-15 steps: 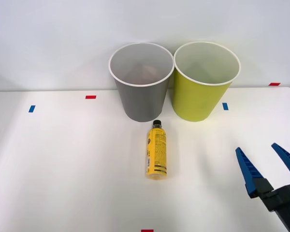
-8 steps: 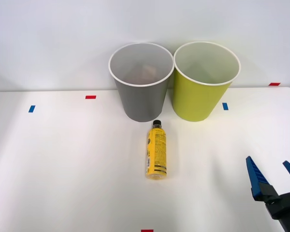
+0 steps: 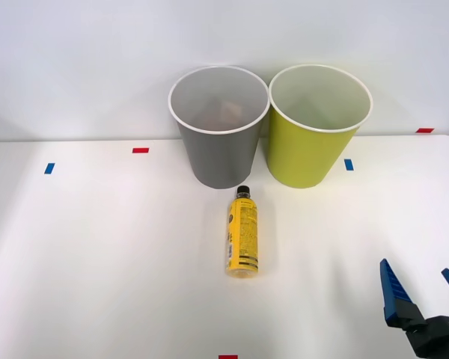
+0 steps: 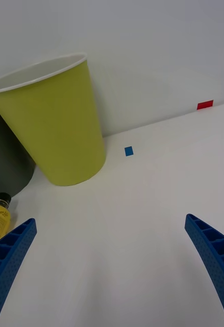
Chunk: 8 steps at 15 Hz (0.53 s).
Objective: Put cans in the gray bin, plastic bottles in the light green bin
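Backing off, the claw dropped lower, wide open and empty.
Bottle lay untouched, far left of it.

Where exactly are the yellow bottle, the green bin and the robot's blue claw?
yellow bottle (image 3: 242, 238), front view, on its label.
green bin (image 3: 307, 155), front view, on its outer wall.
blue claw (image 3: 425, 288), front view, midway between its two open fingertips.
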{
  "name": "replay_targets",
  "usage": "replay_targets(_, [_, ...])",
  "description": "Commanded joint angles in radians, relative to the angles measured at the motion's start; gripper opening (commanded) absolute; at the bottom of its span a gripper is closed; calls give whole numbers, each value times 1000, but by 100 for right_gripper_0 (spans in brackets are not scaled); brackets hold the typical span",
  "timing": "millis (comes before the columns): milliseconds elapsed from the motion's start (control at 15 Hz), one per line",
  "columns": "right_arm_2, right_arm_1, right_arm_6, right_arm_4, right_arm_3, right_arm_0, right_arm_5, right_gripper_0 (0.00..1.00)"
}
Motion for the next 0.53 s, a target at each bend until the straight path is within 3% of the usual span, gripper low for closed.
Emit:
replay_targets(67, [13, 42, -17, 116, 79, -40, -37, 100])
replay_targets(333, [46, 97, -162, 329, 280, -107, -255, 100])
replay_targets(533, [69, 88, -139, 358, 406, -127, -431, 100])
